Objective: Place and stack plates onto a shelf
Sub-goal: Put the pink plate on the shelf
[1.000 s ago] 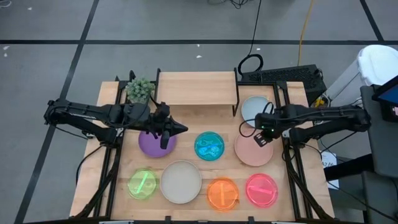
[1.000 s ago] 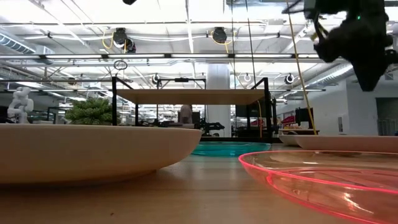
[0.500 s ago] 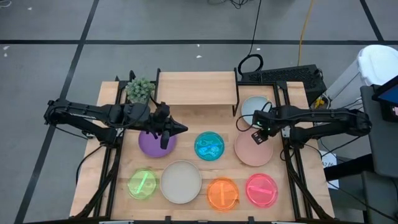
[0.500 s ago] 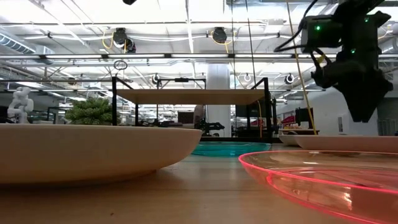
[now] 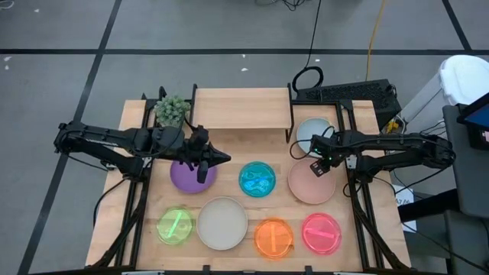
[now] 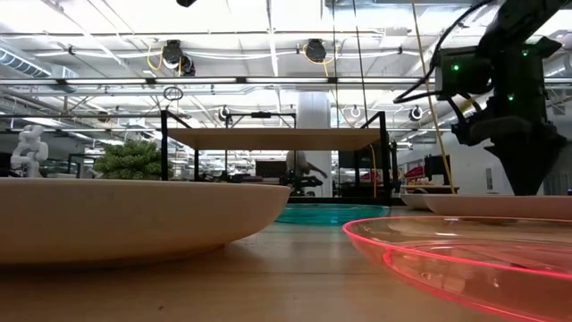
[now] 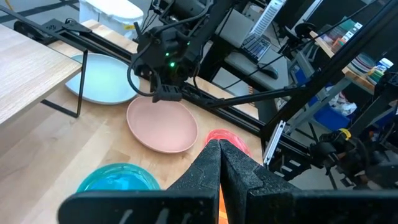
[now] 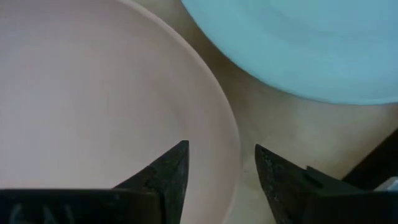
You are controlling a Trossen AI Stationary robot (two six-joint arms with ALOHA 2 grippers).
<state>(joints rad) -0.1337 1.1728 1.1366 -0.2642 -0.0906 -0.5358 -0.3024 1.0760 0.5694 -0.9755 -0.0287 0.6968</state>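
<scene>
The right gripper (image 8: pixel 217 163) is held released, its fingers (image 8: pixel 163 171) straddling the rim of the pale pink plate (image 5: pixel 311 184) near the table's right edge, just beside the grey-blue plate (image 5: pixel 313 131). The left gripper (image 7: pixel 219 163) is clenched empty above the purple plate (image 5: pixel 188 176). The shelf (image 5: pixel 242 108) is set along the far edge.

My two arms are dark, slim and jointed, with black cables looping along them. My right gripper (image 8: pixel 217 168) ends in two matte black fingers (image 8: pixel 163 175) that taper to blunt wedges, and small green lights glow on the boxy wrist housing behind it. My left gripper (image 7: pixel 219 149) has the same rough-textured black fingers.
</scene>
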